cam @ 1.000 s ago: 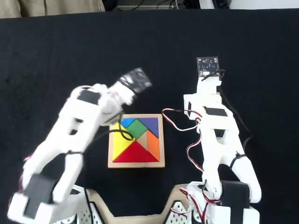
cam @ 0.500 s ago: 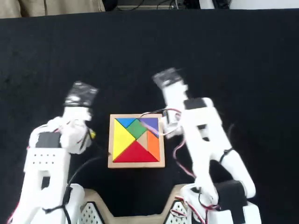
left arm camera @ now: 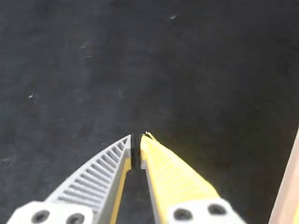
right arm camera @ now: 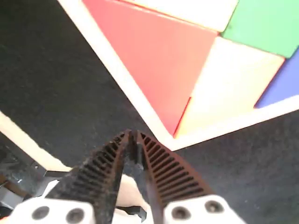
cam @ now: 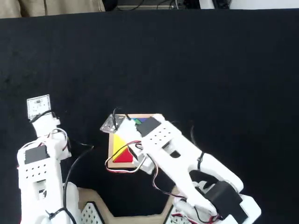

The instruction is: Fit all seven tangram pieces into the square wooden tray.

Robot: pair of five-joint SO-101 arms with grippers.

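The square wooden tray (cam: 111,151) lies at the table's front middle, its yellow piece (cam: 119,141) and red piece (cam: 124,156) showing beside the right arm (cam: 161,140), which leans across it and hides the other pieces. In the right wrist view my right gripper (right arm camera: 133,136) is shut and empty, just outside the tray's corner (right arm camera: 174,143), close to the red triangle (right arm camera: 154,56), a pale yellow piece (right arm camera: 233,79), a green piece (right arm camera: 266,23) and a blue piece (right arm camera: 280,86). My left gripper (left arm camera: 136,138) is shut with nothing in it, over bare black cloth. The left arm (cam: 39,158) stands folded, well left of the tray.
Black cloth (cam: 187,60) covers the whole table. A pale wooden edge (left arm camera: 289,186) shows at the side of the left wrist view. The arms' bases and a light board (cam: 135,210) sit at the front edge. A pale strip (right arm camera: 28,140) lies near the right gripper.
The left arm has pulled away from the tray to the far left. The right arm has swung from the right side across and over the tray, covering most pieces.
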